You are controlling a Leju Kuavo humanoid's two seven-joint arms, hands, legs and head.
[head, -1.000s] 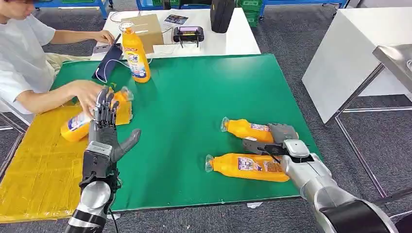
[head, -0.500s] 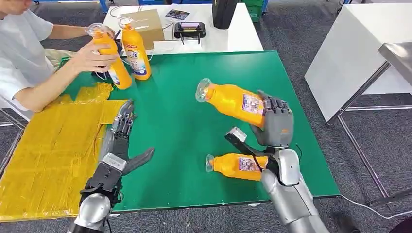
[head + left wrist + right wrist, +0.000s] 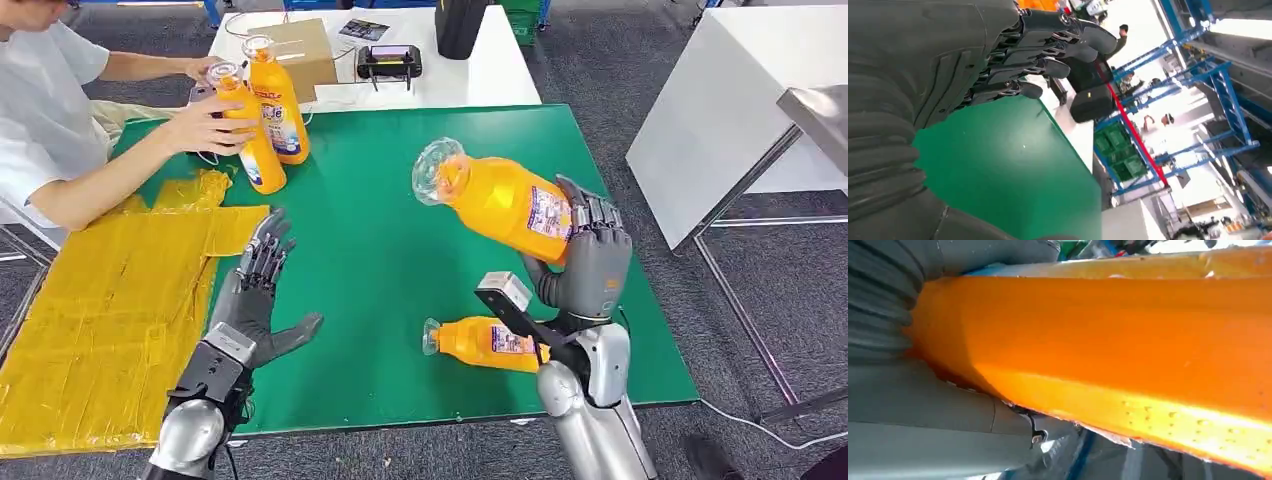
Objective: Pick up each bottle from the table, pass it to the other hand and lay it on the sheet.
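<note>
My right hand (image 3: 585, 262) grips an orange bottle (image 3: 500, 200) by its base and holds it tilted above the green table (image 3: 370, 220), clear cap toward the left; its orange side (image 3: 1108, 340) lies against the palm in the right wrist view. A second orange bottle (image 3: 485, 342) lies on the table just below that hand. My left hand (image 3: 255, 295) hovers open over the table beside the yellow sheet (image 3: 110, 310), fingers (image 3: 1048, 47) spread. A person's hand (image 3: 205, 125) sets a third bottle (image 3: 250, 130) upright next to a fourth standing bottle (image 3: 278, 98).
A person in a white shirt (image 3: 40, 110) sits at the table's far left. Behind the green table a white table (image 3: 480, 75) carries a cardboard box (image 3: 305, 55), a controller (image 3: 390, 62) and a black bag (image 3: 462, 25). Another white table (image 3: 730, 110) stands to the right.
My right hand has lifted the bottle higher and nearer the camera. My left hand moved slightly right over the table edge. The person lowered their bottle upright beside the standing one.
</note>
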